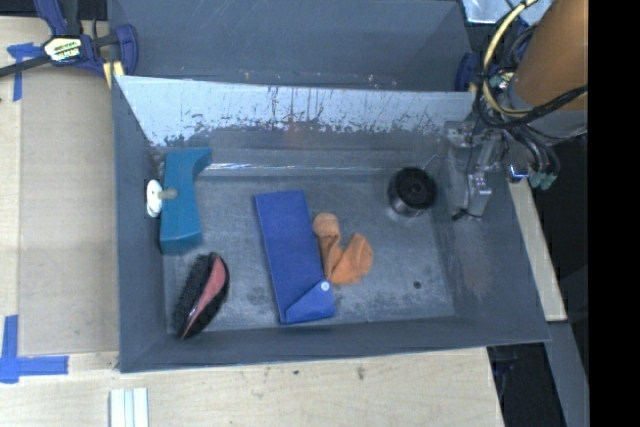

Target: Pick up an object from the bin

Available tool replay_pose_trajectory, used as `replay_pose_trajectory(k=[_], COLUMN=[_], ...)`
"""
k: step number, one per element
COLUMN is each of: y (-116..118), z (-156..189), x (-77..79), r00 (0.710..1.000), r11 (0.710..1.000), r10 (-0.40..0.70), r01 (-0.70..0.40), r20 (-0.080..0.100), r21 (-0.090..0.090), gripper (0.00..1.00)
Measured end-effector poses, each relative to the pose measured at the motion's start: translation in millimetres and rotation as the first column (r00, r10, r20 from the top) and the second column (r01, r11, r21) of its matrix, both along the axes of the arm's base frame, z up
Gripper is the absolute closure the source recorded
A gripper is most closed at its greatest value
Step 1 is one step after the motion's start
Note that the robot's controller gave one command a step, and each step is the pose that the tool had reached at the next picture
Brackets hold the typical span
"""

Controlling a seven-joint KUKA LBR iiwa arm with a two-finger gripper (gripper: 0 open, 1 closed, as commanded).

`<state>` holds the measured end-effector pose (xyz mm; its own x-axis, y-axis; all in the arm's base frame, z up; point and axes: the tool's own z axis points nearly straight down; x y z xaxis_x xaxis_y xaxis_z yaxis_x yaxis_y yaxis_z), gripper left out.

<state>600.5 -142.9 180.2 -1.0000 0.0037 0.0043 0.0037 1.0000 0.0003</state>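
One small black round cup-like cap [411, 190], right of centre on the floor of the grey metal bin [420, 260], close left of the gripper [470, 205] by the right wall. No long axis to match, being round; grip open or closed, impossible to tell.

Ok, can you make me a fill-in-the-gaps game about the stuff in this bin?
The flat rectangular pad in the middle of the bin is ____.
The soft lump beside its right edge is ____.
The thing nearest the gripper is a round ____ cup.
The black and pink brush lies near the picture's ____ edge.
Missing words: blue, orange, black, left.
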Motion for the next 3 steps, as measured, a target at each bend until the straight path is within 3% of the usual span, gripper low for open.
replay_pose_trajectory(k=[1, 2, 3], y=[0, 12, 39], z=[2, -49, -90], x=[-0.2, 8.6, -6.4], r00=[1.0, 1.0, 1.0], r11=[1.0, 1.0, 1.0], r10=[0.001, -0.026, 0.007], r01=[-0.001, 0.026, -0.007], r20=[0.001, 0.014, 0.003], r21=[0.0, -0.002, 0.001], gripper=[0.0, 0.0, 0.0])
